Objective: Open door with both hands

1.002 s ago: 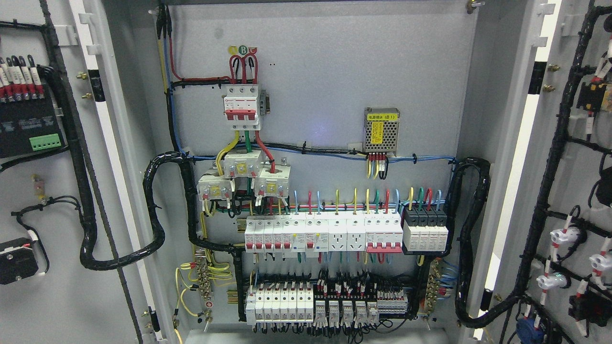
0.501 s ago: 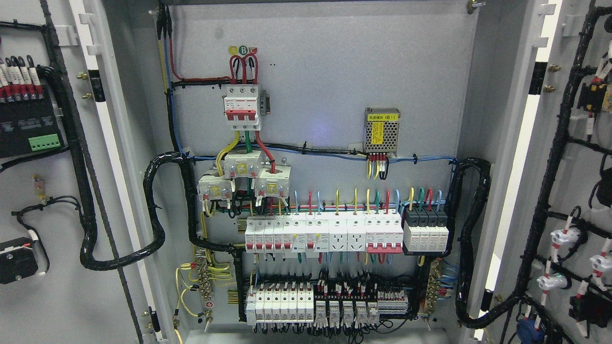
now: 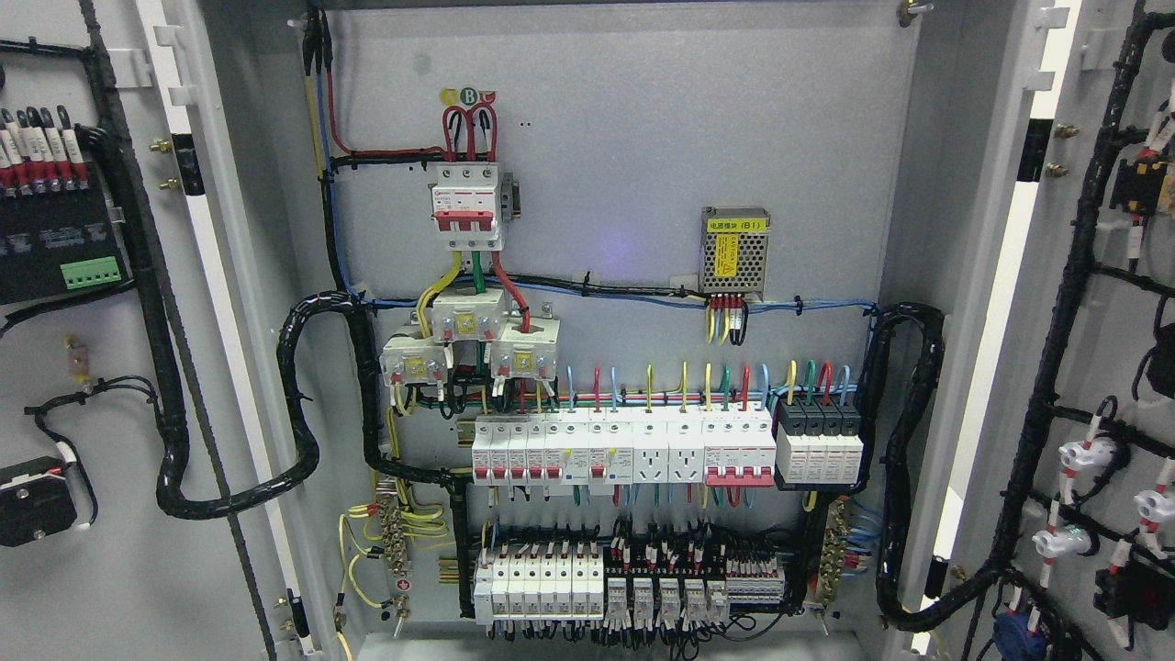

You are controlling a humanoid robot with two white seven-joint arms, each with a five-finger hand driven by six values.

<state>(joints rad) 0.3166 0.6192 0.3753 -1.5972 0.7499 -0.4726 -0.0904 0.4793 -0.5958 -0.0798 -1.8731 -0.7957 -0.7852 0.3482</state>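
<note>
Electrical cabinet, head view, interior exposed.

Robot hand, left and right: neither arm nor hand appears anywhere in the picture, so pose and finger state cannot be told.

Left door: swung wide open, inner face toward the camera, cut off by the left and bottom edges. It carries a black terminal unit with a green connector and a row of red-tipped leads at the top, partly cropped. A small black box sits lower down, its left side out of frame.

Right door: also swung open, cut off at the right edge. Black harness runs down its inner face; white lamp holders and black parts beside them are only partly seen.

Back panel: grey, upright between the two doors.
- Main breaker, white with red toggles, upper left of centre.
- Three white transformers clustered just beneath it.
- Mesh-cased power module with yellow label; print too small to read.
- Breaker row across the middle, black-topped units at its right end.
- Lower terminal row, its bottom edge half hidden by wiring.
- Black conduit loops at both sides, leading to the doors.
</note>
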